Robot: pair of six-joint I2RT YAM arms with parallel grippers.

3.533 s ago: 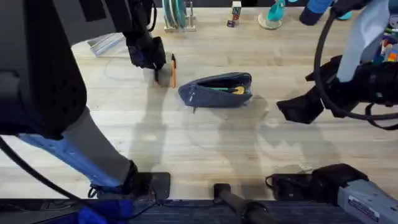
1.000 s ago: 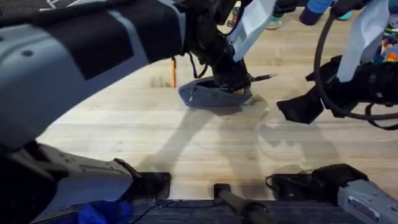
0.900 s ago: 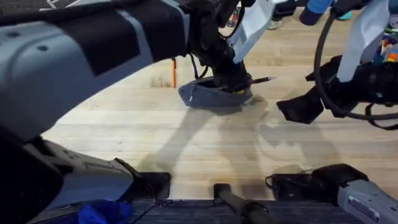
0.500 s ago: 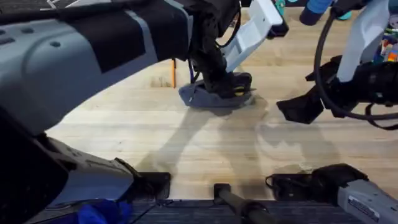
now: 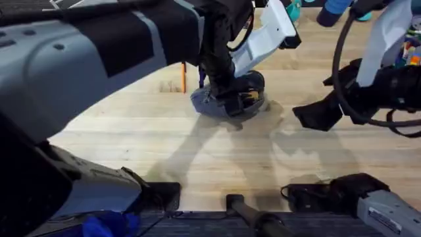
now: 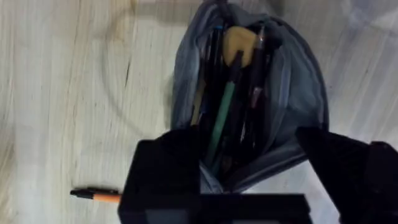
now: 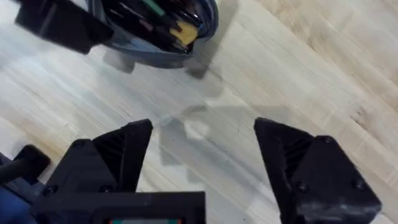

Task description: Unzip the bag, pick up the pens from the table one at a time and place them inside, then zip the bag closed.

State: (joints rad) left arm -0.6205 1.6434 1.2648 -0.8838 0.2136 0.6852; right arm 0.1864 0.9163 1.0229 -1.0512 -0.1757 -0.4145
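Observation:
The grey-blue bag [image 5: 205,104] lies unzipped on the table [image 5: 197,158]. Its mouth gapes in the left wrist view, where the bag [image 6: 295,81] holds a green pen [image 6: 221,118], dark pens [image 6: 256,62] and a yellow item [image 6: 239,43]. My left gripper [image 5: 230,92] hangs right over the opening, open, and its fingers [image 6: 165,168] straddle the bag's near end. One orange pen [image 5: 183,76] with a dark tip lies on the wood left of the bag; the orange pen [image 6: 96,196] also shows by the left wrist. My right gripper [image 5: 316,115] hovers open to the right of the bag [image 7: 155,31], holding nothing.
Teal and blue objects [image 5: 293,10] stand along the far edge. A black cable [image 5: 339,59] loops by the right arm. The arm bases [image 5: 158,194] sit at the near edge. Bare wood lies in front of the bag.
The left gripper left the spot beside the orange pen and carried a black pen to the bag. The pen stuck out to the right a second ago; now it is inside and the gripper is open.

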